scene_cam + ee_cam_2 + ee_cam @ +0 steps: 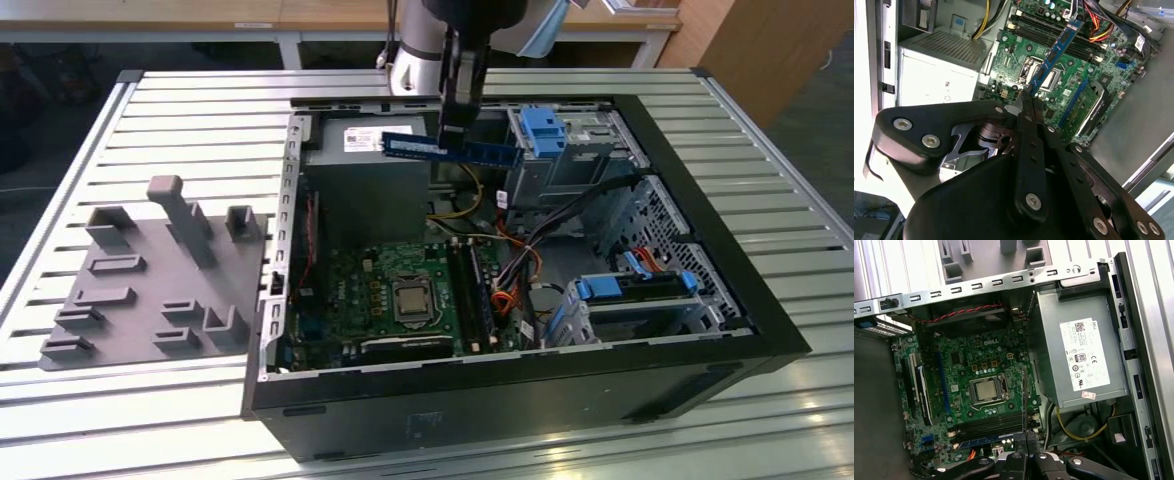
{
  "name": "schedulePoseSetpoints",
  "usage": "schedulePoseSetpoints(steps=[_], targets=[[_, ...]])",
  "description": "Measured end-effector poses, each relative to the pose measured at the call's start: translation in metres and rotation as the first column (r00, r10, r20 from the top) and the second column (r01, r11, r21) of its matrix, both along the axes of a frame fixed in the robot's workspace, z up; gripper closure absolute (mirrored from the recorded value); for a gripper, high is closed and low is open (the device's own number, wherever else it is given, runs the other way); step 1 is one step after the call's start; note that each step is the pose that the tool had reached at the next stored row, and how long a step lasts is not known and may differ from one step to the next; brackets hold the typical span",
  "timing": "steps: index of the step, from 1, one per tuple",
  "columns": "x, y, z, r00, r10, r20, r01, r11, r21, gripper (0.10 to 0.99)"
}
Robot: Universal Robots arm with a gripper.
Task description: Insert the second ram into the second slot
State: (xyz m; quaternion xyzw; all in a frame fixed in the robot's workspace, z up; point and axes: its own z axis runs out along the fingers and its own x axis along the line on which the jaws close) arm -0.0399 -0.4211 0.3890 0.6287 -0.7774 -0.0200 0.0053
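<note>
- Open computer case [534,400] is laid on its side on the slatted counter [200,120].
- Grey moulded fixture [147,270] is set on the counter beside the case, toward the edge at the exterior view's left.
- End effector [450,135] is closed on the second ram [487,152]. The stick is gripped near its middle, above the far end of the case.
- Blue stick is held roughly level, with its white label end over the power supply [354,165].
- In the second wrist view the end effector [1029,97] is seen clamped on the second ram [1059,47], above the motherboard [1019,60].
- In the first wrist view the stick [1024,390] is seen edge-on.
- Memory slots [470,285] lie beside the CPU socket [411,300]. The stick is held clear of them, not seated.
</note>
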Motion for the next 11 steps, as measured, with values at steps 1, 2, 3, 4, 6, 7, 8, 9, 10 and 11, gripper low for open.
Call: schedulePoseSetpoints(steps=[1, 2, 3, 4, 6, 7, 8, 9, 10, 11], targets=[[0.0, -0.0002, 0.0, 1.0, 0.0, 0.0, 0.0, 1.0, 0.0, 0.969], [0.0001, -0.0005, 0.0, 1.0, -0.001, 0.0, 0.001, 1.0, 0.0, 0.969], [0.0, -0.0007, 0.0, 1.0, -0.001, 0.0, 0.001, 1.0, 0.0, 0.969], [0.0, -0.0008, 0.0, 1.0, -0.002, 0.0, 0.002, 1.0, 0.0, 0.969], [0.0001, -0.0021, 0.0, 1.0, -0.007, 0.0, 0.007, 1.0, 0.0, 0.969], [0.0001, -0.0021, 0.0, 1.0, -0.007, 0.0, 0.007, 1.0, 0.0, 0.969], [0.0, -0.0022, 0.0, 1.0, -0.007, 0.0, 0.007, 1.0, 0.0, 0.969], [0.0001, -0.0022, 0.0, 1.0, -0.007, -0.0001, 0.007, 1.0, 0.0, 0.969], [0.0, -0.0023, 0.0, 1.0, -0.008, 0.0, 0.008, 1.0, 0.0, 0.969], [0.0001, -0.0023, 0.0, 1.0, -0.008, 0.0, 0.008, 1.0, 0.0, 0.969]])
